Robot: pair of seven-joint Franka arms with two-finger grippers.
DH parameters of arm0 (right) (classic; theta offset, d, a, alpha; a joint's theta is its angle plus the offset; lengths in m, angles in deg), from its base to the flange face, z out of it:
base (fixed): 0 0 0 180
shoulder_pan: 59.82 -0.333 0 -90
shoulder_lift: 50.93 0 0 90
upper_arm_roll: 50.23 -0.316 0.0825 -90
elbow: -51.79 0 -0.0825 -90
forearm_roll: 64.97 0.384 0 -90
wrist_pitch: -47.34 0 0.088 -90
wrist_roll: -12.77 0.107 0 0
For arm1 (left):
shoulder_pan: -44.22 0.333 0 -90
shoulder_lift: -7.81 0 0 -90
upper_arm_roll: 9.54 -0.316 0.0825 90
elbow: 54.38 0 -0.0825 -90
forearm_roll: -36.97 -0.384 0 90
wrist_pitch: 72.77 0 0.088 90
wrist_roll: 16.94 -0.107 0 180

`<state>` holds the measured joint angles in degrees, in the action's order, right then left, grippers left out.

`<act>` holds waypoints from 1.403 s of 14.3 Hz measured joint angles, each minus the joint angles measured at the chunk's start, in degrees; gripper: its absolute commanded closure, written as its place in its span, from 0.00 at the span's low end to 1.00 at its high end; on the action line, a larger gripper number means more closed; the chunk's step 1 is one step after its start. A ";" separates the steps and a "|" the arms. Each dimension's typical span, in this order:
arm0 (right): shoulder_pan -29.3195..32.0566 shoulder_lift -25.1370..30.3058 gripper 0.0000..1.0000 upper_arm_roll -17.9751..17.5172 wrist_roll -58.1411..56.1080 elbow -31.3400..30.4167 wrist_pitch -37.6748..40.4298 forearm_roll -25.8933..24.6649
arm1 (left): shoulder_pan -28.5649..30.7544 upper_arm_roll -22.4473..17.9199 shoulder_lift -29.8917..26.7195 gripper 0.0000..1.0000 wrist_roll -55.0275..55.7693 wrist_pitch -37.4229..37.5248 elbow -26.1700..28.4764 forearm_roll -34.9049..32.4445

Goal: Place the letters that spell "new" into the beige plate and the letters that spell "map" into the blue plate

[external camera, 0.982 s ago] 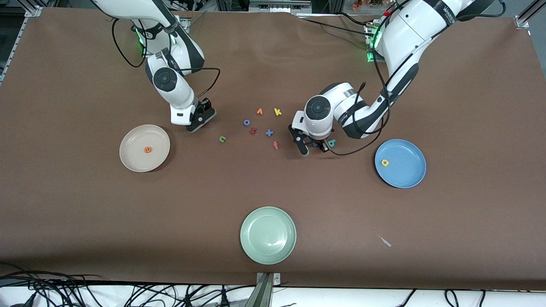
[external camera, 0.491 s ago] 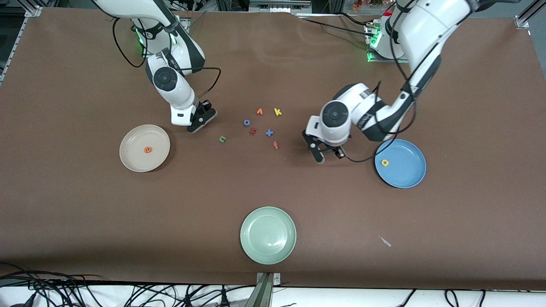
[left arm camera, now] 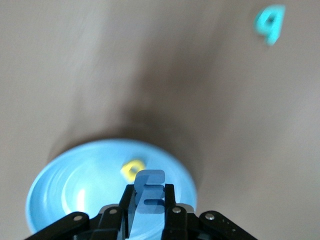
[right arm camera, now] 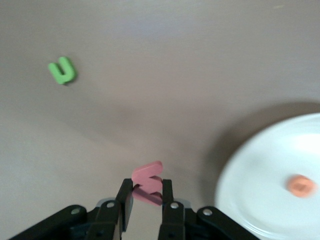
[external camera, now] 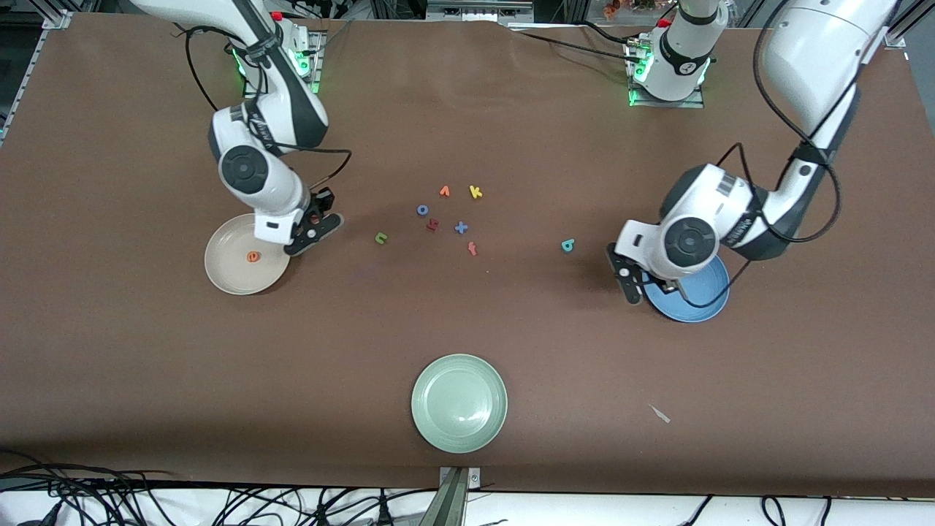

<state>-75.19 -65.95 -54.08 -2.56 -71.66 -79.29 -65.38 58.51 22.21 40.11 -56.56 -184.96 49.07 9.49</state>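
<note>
- While both arms carry a letter at once, the front view shows the right gripper (external camera: 313, 232) up in the air just beside the rim of the beige plate (external camera: 223, 272), toward the scattered letters; the orange e (external camera: 253, 256) already lies in that plate.
- Same view: the left gripper (external camera: 643, 281) hangs at the edge of the blue plate (external camera: 705, 307). The teal p (external camera: 568, 245) lies on the bench (external camera: 146, 365) between the letter cluster and the blue plate; the green n (external camera: 380, 237) lies near the cluster, toward the beige plate. The pale green plate (external camera: 459, 402) sits nearest the camera.
- Left wrist view: jaws pinch the blue m (left arm camera: 150, 195) upright, over the blue plate's rim; the yellow a (left arm camera: 132, 170) lies inside.
- Right wrist view: jaws pinch the pinkish-red w (right arm camera: 148, 184) over bare bench, the beige plate just beside; not yet over it.
- Judgement: delivery step for m and w. Next each gripper must get squarely over its plate, then release. The n and p would remain.
</note>
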 measured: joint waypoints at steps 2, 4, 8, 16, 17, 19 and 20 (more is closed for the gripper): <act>0.20 -0.30 1.00 3.14 -1.71 2.03 1.96 -0.36 | 2.01 -0.34 0.53 0.29 -1.11 0.00 0.09 -4.30; 0.36 -1.29 1.00 5.82 -3.06 2.22 1.71 -1.91 | 3.36 -0.39 1.15 0.00 -1.20 0.00 0.32 -5.89; 1.26 -4.26 0.72 7.33 -3.37 3.11 -0.57 -2.52 | 3.74 1.03 1.28 0.00 -0.25 0.01 0.18 -5.52; 2.03 -6.16 0.00 4.97 3.13 6.42 1.29 -2.43 | -0.07 6.13 1.19 0.00 21.26 2.33 0.03 5.03; 1.81 -6.06 0.00 3.73 5.60 6.98 2.09 -2.43 | -1.81 6.22 1.21 0.00 24.99 2.30 0.05 6.72; 1.61 -6.04 0.00 0.56 11.39 7.74 2.34 -2.41 | -5.95 6.34 1.29 0.00 33.05 1.68 0.09 8.43; 1.52 -6.06 0.00 -1.32 14.17 7.89 2.34 -2.42 | -7.77 6.37 1.41 0.00 36.82 1.00 0.21 8.47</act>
<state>-73.67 -72.01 -55.40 11.61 -63.77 -76.94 -67.80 50.74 28.58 41.52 -19.74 -183.96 49.28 17.96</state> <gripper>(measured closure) 0.000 0.000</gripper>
